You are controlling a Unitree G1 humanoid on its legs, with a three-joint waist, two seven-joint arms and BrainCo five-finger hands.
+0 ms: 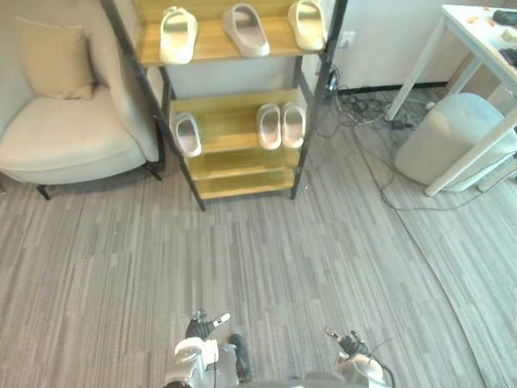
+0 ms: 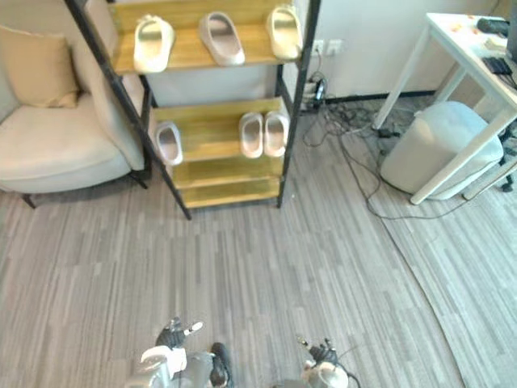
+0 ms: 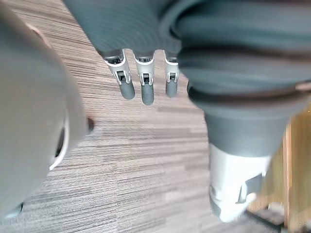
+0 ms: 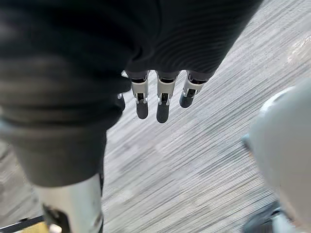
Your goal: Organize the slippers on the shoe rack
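The shoe rack (image 1: pixel 242 162) has a black frame and wooden shelves and stands straight ahead on the carpet. Three pale slippers lie on its upper shelf: one on the left (image 1: pixel 178 34), one in the middle (image 1: pixel 245 30), one on the right (image 1: pixel 307 24). On the shelf below, a single slipper (image 1: pixel 187 133) lies at the left and a pair (image 1: pixel 280 125) lies side by side at the right. The lowest shelf is bare. My left hand (image 1: pixel 202 327) and right hand (image 1: pixel 347 343) hang low, far from the rack. Both are open; their fingers (image 3: pixel 146 85) (image 4: pixel 163 102) are straight over the carpet and hold nothing.
A beige armchair (image 1: pixel 65 129) with a cushion stands against the rack's left side. To the right are a white table (image 1: pixel 477 32), a pale round stool (image 1: pixel 452 137) under it, and cables (image 1: pixel 363 113) on the floor by the wall. Grey carpet lies between me and the rack.
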